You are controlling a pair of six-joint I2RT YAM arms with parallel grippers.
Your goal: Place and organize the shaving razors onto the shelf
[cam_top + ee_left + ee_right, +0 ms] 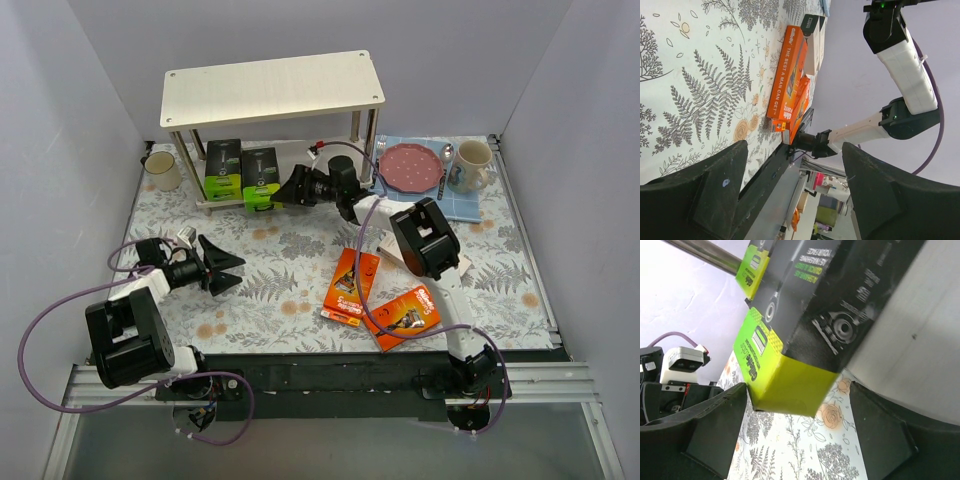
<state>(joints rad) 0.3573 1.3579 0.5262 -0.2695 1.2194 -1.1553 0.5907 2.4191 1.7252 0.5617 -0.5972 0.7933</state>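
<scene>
Two black-and-lime razor packs [223, 168] on shelf [270, 85], two orange packs [350, 285] on surface [280, 250], left gripper [228, 268] spread empty, right gripper [280, 190] around one, hold unclear

Fern-print table [280, 270] with shelf [272, 88], two orange razor packs [351, 287], [406, 317], cream mug [162, 171], blue mat [463, 205].

Black-lime pack [223, 167] flat on shelf [272, 88] lower board, second black-lime pack [260, 178] beside it. Orange pack [351, 286] and second orange pack [403, 317] flat on counter [270, 262].
</scene>
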